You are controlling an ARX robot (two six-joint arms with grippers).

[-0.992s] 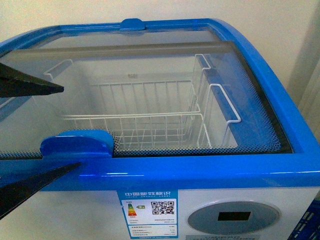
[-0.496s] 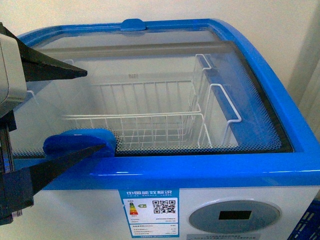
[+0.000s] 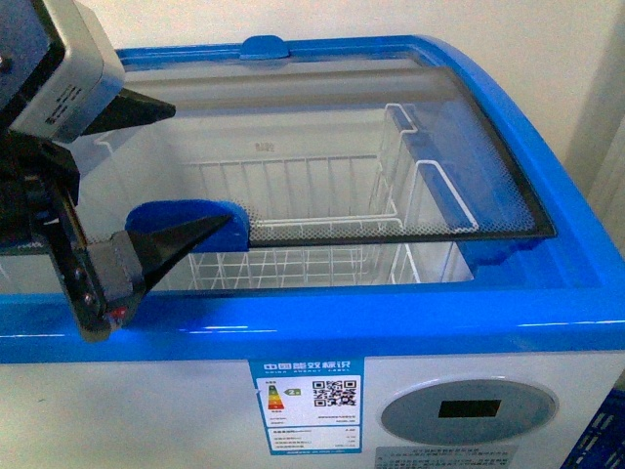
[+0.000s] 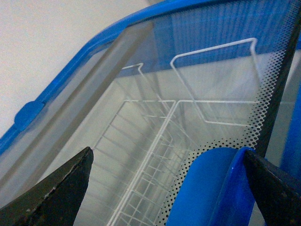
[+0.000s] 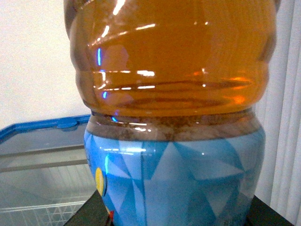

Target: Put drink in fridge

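The drink bottle [image 5: 174, 94] is held pinched in the right claw [image 5: 174, 219], outside the fridge [image 3: 410, 318], whose lid is seen beyond it. At the fridge's front rim, the left claw [image 3: 200, 166] is spread, with 1 finger pressed against the blue handle [image 3: 190, 217] of the glass lid [image 3: 410, 137]. Compared with 0.5 s earlier, the lid has been slid back from the front rim, exposing a strip of open interior above the wire basket [image 3: 293, 186]. A wider gap is probably needed before the bottle can be lowered in.
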